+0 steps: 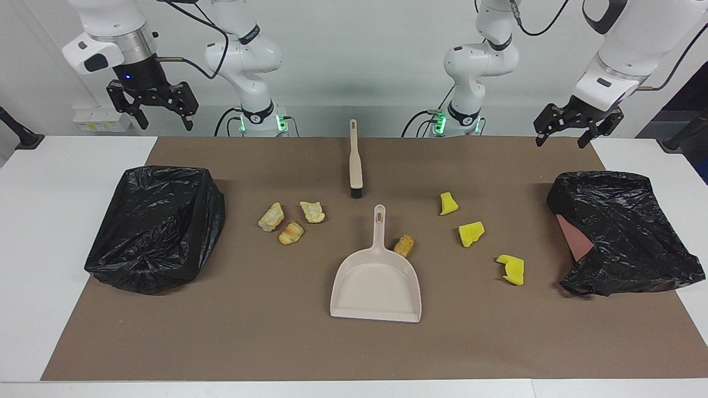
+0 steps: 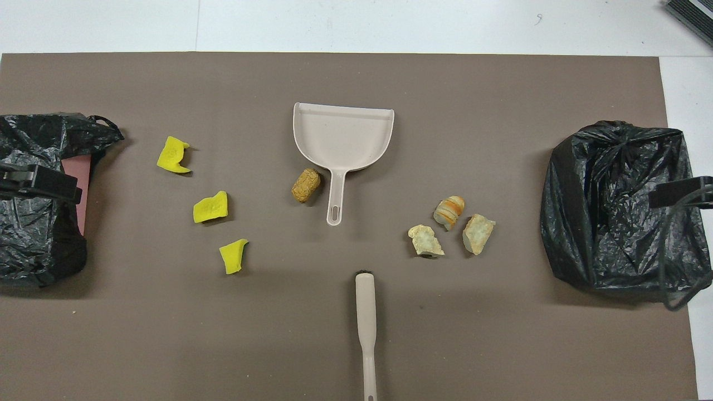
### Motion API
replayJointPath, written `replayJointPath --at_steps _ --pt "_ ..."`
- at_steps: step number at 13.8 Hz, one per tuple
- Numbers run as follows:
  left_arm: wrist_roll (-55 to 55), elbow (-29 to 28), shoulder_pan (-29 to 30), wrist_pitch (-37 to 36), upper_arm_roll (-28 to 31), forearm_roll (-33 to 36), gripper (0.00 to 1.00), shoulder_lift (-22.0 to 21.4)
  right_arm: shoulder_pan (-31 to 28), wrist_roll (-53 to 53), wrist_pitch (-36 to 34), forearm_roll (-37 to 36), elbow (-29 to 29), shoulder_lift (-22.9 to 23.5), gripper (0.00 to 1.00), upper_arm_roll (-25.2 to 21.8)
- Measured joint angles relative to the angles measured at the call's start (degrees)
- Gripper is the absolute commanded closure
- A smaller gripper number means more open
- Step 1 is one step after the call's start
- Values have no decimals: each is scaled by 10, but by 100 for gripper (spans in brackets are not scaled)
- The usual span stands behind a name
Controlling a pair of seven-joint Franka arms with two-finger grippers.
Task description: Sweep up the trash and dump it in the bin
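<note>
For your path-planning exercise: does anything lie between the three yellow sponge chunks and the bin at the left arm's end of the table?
Nothing visible does. The three yellow sponge chunks lie on bare mat beside that bin. The dustpan and brush sit mid-table, away from that stretch.

White table (image 1: 55, 182): brown mat (image 1: 354, 348) covers middle.

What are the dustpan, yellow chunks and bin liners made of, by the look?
Dustpan: likely matte beige moulded plastic, smooth, rigid rim. Yellow chunks: sponge foam, by the porous torn edges. Bin liners: thin glossy black plastic film, crinkled, catching highlights.
</note>
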Motion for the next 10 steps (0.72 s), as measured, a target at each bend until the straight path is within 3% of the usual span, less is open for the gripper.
replayJointPath --at_steps 10 --pt "-4 -3 -1 2 -3 -17 0 1 0 0 -4 2 -1 -1 0 0"
